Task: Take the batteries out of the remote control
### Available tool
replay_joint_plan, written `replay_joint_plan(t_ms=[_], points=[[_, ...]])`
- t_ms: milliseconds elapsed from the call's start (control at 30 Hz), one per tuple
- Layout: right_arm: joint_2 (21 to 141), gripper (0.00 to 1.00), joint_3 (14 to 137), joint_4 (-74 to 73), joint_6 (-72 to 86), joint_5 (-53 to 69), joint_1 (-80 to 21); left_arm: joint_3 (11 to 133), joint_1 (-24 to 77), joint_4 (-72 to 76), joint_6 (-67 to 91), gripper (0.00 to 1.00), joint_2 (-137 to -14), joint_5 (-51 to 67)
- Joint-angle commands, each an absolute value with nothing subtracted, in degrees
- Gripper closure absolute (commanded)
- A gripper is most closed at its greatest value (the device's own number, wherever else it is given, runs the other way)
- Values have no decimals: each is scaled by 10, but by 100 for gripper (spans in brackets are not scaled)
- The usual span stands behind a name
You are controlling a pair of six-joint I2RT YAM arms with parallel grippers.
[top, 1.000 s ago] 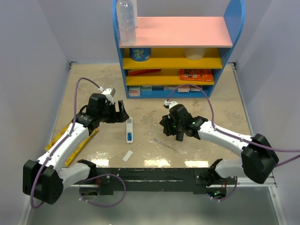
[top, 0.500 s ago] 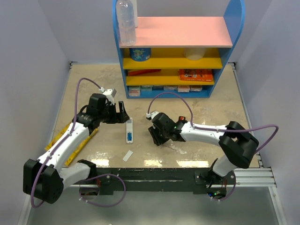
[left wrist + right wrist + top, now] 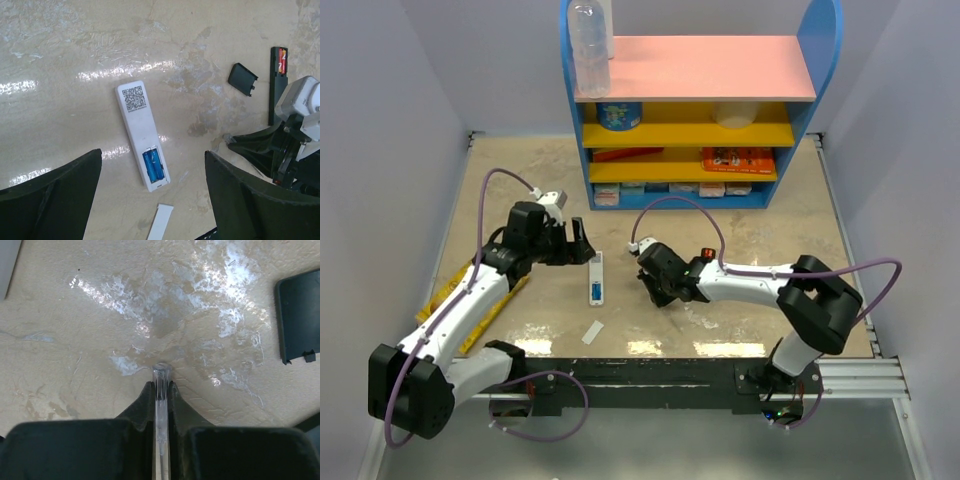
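- The white plastic remote control (image 3: 137, 117) lies face down on the beige stone-patterned table (image 3: 500, 180), with its battery bay uncovered at its 5 o'clock end in the left wrist view.
- Two blue cylindrical batteries (image 3: 152, 166) sit side by side in that bay, touching each other and roughly flush with the casing.
- A white flat battery cover (image 3: 160, 227) lies loose just beyond the bay, at the remote's 6 o'clock.
- The left gripper (image 3: 578, 243) hovers at the remote's 11 o'clock in the top view. Its jaws are wide apart and hold nothing.
- The right gripper (image 3: 653, 288) is at the remote's 3 o'clock, near it but not touching. Its jaws are clamped on a clear thin plastic stick (image 3: 161, 376), which still lies about flat on the table.
- A black plastic cover (image 3: 300, 315) lies at 2 o'clock in the right wrist view.
- Handling, as a judgement:
  - The cells look light, rigid and smooth, so they will probably roll once free.
  - They are packed together in the bay, which leaves little room for fingers across their middles.
  - Levering one end up with the stick tip seems the better start, followed by a pinch across the raised cell's middle.
  - The remote is light too and may slide or tip while being pried, so it probably needs steadying on its plain end.
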State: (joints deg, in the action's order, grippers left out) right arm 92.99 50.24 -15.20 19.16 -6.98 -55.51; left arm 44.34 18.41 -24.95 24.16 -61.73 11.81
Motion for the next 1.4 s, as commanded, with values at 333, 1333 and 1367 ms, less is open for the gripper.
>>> replay_joint_plan(t_ms=[333, 1333, 1367], points=[[747, 100, 491, -86, 314, -110, -557, 415, 181, -157, 245, 18, -535, 307], [533, 100, 360, 197, 537, -163, -557, 392, 326, 110, 379, 32, -604, 402], [536, 100, 362, 193, 536, -162, -557, 392, 328, 116, 381, 32, -605, 402]])
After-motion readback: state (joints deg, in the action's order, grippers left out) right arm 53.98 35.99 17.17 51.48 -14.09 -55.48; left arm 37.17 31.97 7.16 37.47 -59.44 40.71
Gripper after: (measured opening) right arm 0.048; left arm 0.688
